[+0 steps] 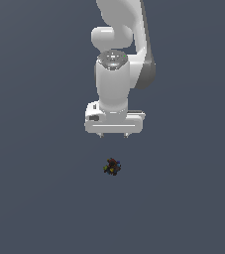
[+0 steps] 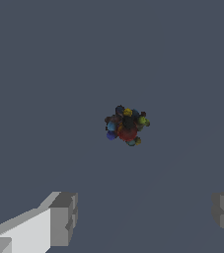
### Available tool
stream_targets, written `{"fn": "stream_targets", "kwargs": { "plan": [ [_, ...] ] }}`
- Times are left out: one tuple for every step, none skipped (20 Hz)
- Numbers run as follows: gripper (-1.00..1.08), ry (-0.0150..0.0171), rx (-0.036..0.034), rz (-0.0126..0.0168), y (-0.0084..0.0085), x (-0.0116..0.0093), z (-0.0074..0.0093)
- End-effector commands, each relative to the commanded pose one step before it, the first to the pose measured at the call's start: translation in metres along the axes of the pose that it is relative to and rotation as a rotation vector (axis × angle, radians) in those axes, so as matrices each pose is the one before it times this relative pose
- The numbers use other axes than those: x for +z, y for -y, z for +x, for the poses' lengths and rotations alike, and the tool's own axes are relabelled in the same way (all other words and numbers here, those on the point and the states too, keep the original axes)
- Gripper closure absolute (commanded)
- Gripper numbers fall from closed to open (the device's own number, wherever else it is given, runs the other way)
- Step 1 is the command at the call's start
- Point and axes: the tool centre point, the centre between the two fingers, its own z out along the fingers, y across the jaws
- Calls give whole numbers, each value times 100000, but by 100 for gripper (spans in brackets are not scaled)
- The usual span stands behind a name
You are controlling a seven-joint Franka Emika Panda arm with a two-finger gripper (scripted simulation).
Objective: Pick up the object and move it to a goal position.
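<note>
Gripper [image 1: 114,135] is wide open and holding nothing, parked near the little speckled lump [image 1: 112,166] on the grey floor [image 1: 34,198], probably lining up a grab.

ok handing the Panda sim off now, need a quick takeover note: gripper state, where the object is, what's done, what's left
Gripper: open, empty, fingers spread wide in the wrist view, pointing down.
Object: small dark multicoloured lump lying on the grey floor, apart from the gripper, nothing touching it. In the wrist view it shows ahead of the gap between the fingers.
Done: nothing yet; no grasp made.
Left: line up over the object, descend, close on it, lift, carry it to the goal. No goal marker shows in either view.
</note>
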Motion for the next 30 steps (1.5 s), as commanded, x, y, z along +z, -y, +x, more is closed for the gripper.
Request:
{"fn": "stream_targets", "kwargs": {
  "plan": [
    [-92, 0, 0, 0, -1, 0, 0],
    [-92, 0, 0, 0, -18, 12, -5],
    [-92, 5, -94, -25, 14, 39, -16],
    [-92, 5, -94, -27, -11, 61, -25],
    [-92, 6, -113, -39, -8, 82, -36],
    [-92, 2, -74, -42, -20, 98, -48],
    [-92, 0, 0, 0, -16, 93, -53],
    [-92, -15, 116, -74, -5, 63, -49],
    [-92, -16, 206, -14, -11, 36, -40],
    [-92, -16, 239, 0, -2, 12, -29],
    [-92, -14, 218, 8, -1, -6, -17],
    [-92, -5, 97, 8, -5, -11, -2],
    [-92, 5, -69, -1, 0, -3, 9],
    [-92, 14, -228, -10, 7, 9, 15],
    [-92, 22, -364, -20, 2, 23, 21],
    [-92, 30, -496, -30, -3, 36, 26],
    [-92, 38, -642, -39, -1, 50, 31],
    [-92, 47, -781, -48, -3, 62, 37],
    [-92, 55, -923, -56, -4, 75, 43],
    [-92, 64, -1059, -63, -5, 86, 49],
    [-92, 73, -1196, -69, -6, 96, 56],
    [-92, 82, -1342, -74, -9, 107, 63],
    [-92, 92, -1489, -78, -9, 117, 71],
    [-92, 101, -1626, -82, -13, 128, 77],
    [-92, 111, -1773, -86, -13, 141, 83],
    [-92, 121, -1917, -88, -15, 153, 89],
    [-92, 130, -2056, -89, -20, 165, 94],
    [-92, 140, -2204, -88, -22, 177, 101],
    [-92, 149, -2348, -87, -26, 189, 106],
    [-92, 158, -2493, -84, -30, 202, 112]
  ]
}}
